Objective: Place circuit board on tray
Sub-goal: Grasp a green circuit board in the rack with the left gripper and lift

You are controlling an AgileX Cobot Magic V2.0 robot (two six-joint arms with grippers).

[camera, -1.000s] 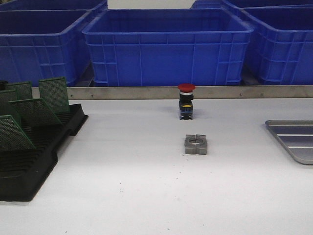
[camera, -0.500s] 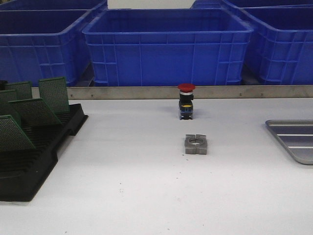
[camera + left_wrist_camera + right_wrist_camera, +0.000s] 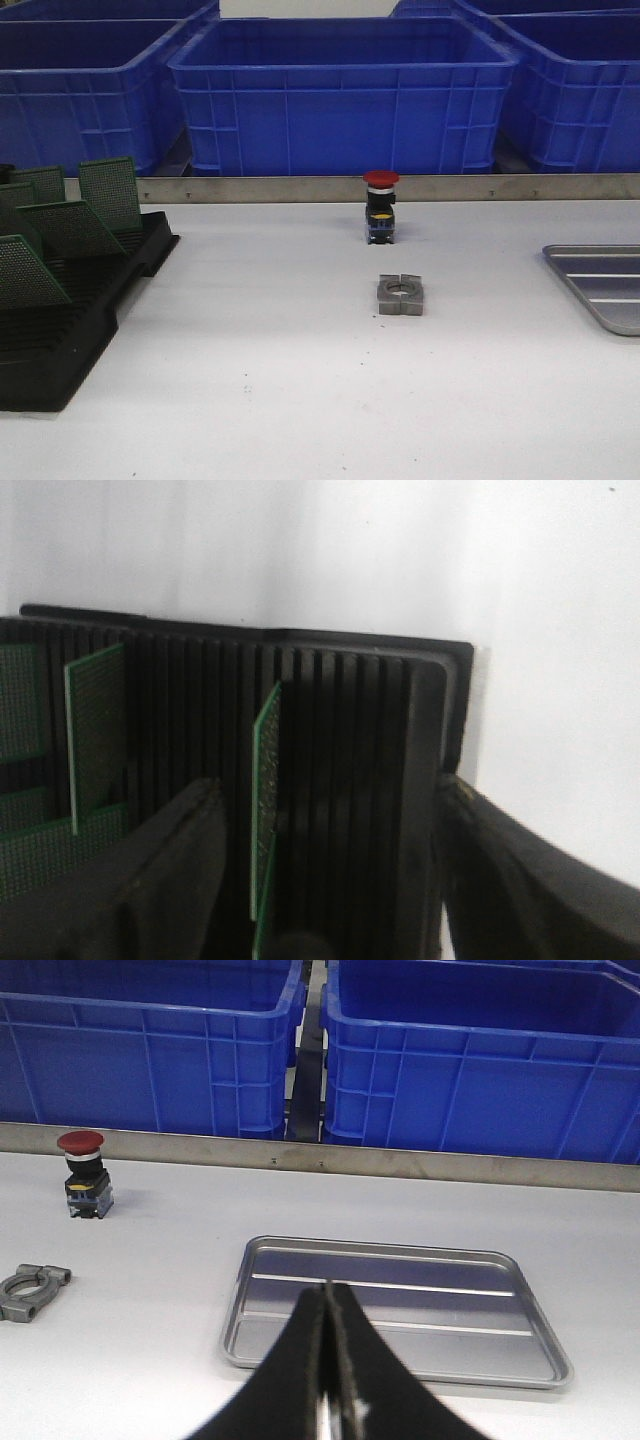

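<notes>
The circuit board (image 3: 264, 800) nearest the left claw (image 3: 330, 880) stands on edge in a slot of the black rack (image 3: 350, 710), green and thin, with several more boards (image 3: 70, 228) leaning in the same rack at the left of the surface (image 3: 280, 380). The left claw is spread wide, one finger on each side of that board and neither touching it (the far finger sits out by the rack's end wall). So the step in hand looks like the reach for the pick: nothing is gripped yet.

The tray (image 3: 400, 1310) lies empty at the right, well apart from the rack, with a red push button (image 3: 380, 206) and a grey metal clamp (image 3: 401, 295) between them. The right claw (image 3: 327, 1400) hovers before the tray with its fingers pressed together, holding nothing.

Next, I judge, the left claw must centre on the board's edge, close squarely, then lift straight up so the board clears its slot without dragging its neighbours.
</notes>
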